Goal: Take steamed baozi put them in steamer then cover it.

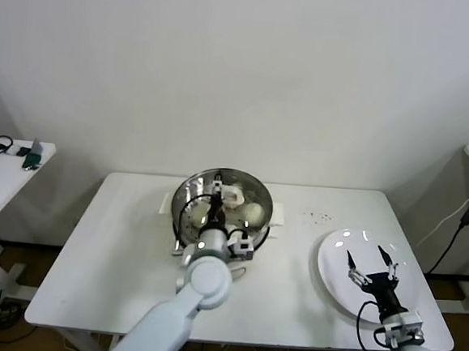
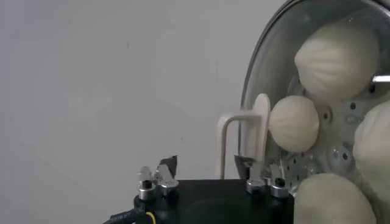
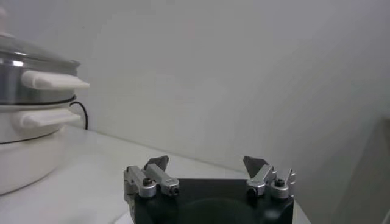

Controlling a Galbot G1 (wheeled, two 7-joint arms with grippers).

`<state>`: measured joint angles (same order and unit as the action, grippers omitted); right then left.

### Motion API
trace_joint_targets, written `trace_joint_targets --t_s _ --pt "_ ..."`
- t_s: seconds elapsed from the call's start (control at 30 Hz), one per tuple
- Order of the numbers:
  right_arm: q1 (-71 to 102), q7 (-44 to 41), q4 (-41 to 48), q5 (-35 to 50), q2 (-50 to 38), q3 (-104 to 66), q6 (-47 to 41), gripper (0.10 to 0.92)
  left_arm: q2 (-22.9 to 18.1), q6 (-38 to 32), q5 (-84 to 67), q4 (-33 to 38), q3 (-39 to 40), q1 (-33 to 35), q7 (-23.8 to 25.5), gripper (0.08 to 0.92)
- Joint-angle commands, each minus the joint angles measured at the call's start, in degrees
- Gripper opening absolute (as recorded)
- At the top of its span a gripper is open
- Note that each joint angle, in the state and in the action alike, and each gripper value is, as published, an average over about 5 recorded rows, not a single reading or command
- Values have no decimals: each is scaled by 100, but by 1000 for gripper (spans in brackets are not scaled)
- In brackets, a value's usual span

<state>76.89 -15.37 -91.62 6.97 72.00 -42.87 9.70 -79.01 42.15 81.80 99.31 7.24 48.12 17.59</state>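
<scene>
The steamer (image 1: 186, 198) stands at the table's back middle, a steel pot on a cream-white base (image 3: 24, 146). The glass cover (image 2: 274, 55) lies on it, its white handle (image 2: 244, 131) on top. Several steamed baozi (image 2: 294, 123) show through the glass on the perforated tray. My left gripper (image 2: 206, 164) hovers over the cover, open, its fingers on either side of the handle and apart from it. My right gripper (image 1: 366, 256) hangs open above the white plate (image 1: 332, 281) at the table's right, holding nothing.
The steamer's side handles (image 3: 55, 79) stick out toward the right arm, and its black cord (image 3: 82, 115) trails behind. A few dark specks (image 1: 321, 216) lie on the table right of the steamer. A side table (image 1: 8, 166) stands far left.
</scene>
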Motion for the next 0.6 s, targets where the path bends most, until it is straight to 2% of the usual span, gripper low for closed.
trace_joint_targets --t_s 0.03,0.2,0.33,0.4,0.5,0.6 --pt "-44 -4 26 3 -9 21 -49 823 616 285 -764 1070 -40 323 -1 694" --pt "-88 12 41 -17 -17 41 -79 823 829 285 -1267 1591 -176 666 -134 807" --pt "-99 13 51 -21 -45 44 -96 823 1115 284 -1990 2037 -296 986 -390 822" --pt "-105 13 55 -22 -55 44 -103 823 1225 228 -2561 2254 -427 1155 -770 822" --pt "-104 9 46 -21 -58 43 -108 823 1342 -100 -3502 2458 -797 1439 -1681 823" --pt "-86 1 33 -27 -61 42 -114 823 1476 -862 -4524 2591 -1365 1844 -2532 823"
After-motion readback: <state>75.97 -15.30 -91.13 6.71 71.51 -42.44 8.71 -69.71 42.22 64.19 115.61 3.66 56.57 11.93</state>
